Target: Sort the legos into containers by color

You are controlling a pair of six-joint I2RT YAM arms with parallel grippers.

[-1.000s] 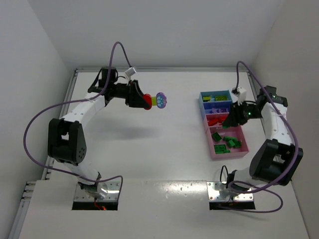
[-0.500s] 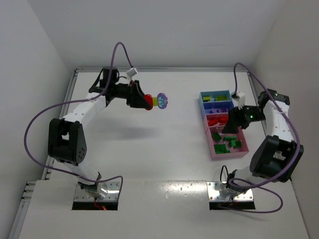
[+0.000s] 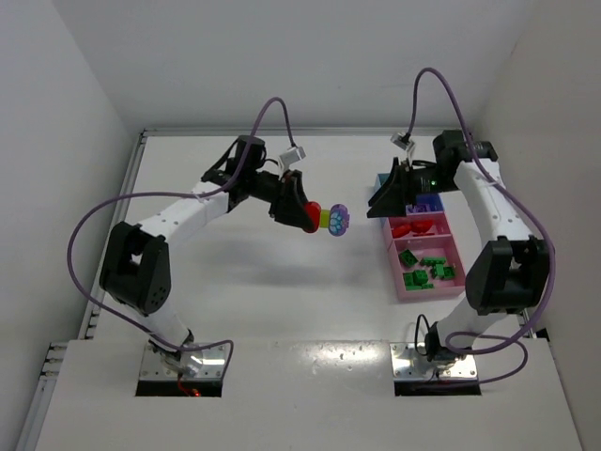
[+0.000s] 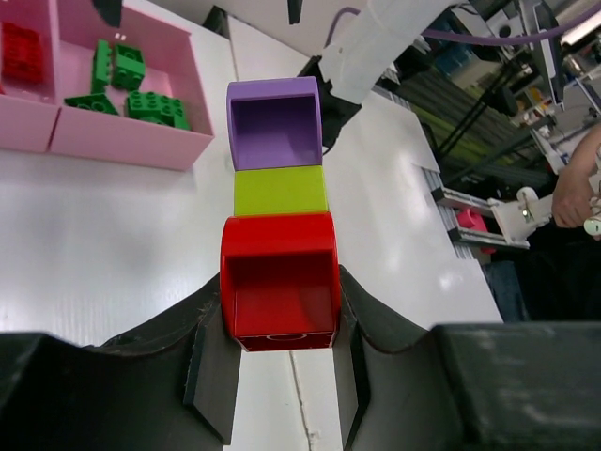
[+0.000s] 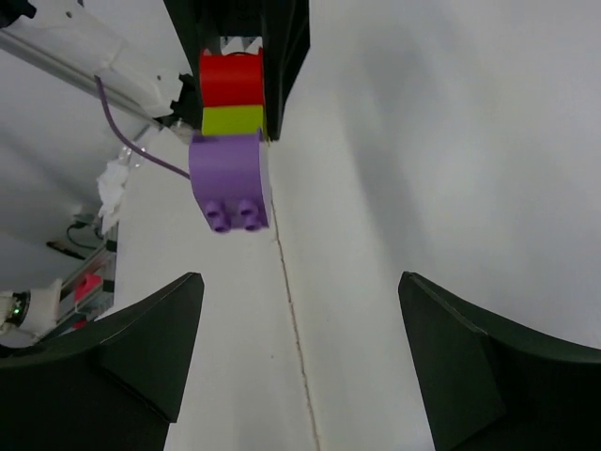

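Note:
My left gripper (image 3: 302, 212) is shut on the red lego (image 4: 280, 282) at the base of a three-brick stack. A yellow-green lego (image 4: 280, 191) and a purple lego (image 4: 275, 122) continue it outward, held in the air over the table's middle. In the right wrist view the same stack shows, with the purple lego (image 5: 230, 178) nearest. My right gripper (image 5: 300, 348) is open and empty, a short way from that purple end and facing it. The containers (image 3: 432, 292) stand in a row at the right; green legos (image 3: 423, 268) fill the near pink tray and red legos (image 3: 413, 226) the one behind it.
The right arm (image 3: 488, 202) arches over the far trays and hides most of them. White walls close in the table at the back and both sides. A thin seam (image 5: 291, 319) runs across the tabletop beneath the right gripper.
The left arm has carried the stack to the right, towards the trays. The right gripper has risen from the trays, swung back and left to face the stack, and opened.

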